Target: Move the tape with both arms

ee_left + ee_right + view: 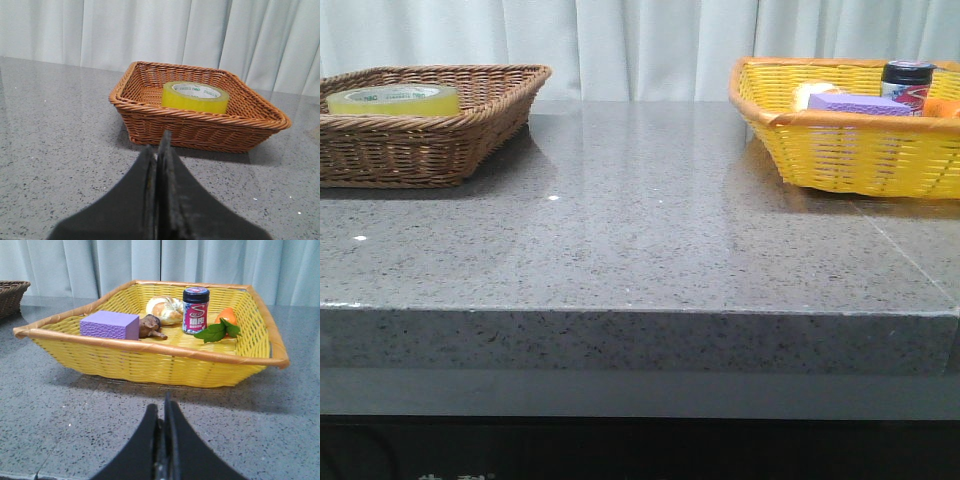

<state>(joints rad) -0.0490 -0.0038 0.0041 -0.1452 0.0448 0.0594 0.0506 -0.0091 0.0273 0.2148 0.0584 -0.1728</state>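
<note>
The translucent yellow roll of packing tape (195,97), its white core printed green, lies flat inside the brown woven wicker basket (150,112) at the left of the speckled grey stone counter (640,230). The left black angular tool (158,150) is pressed together, empty, short of that basket. The right tool (162,412) is likewise pressed together before the yellow plastic-weave basket (150,360) holding a purple textured block (109,325).

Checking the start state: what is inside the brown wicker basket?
Only the tape shows inside the brown wicker basket, lying flat. The near wall hides the floor in front of the roll, so anything low there cannot be seen.
</note>
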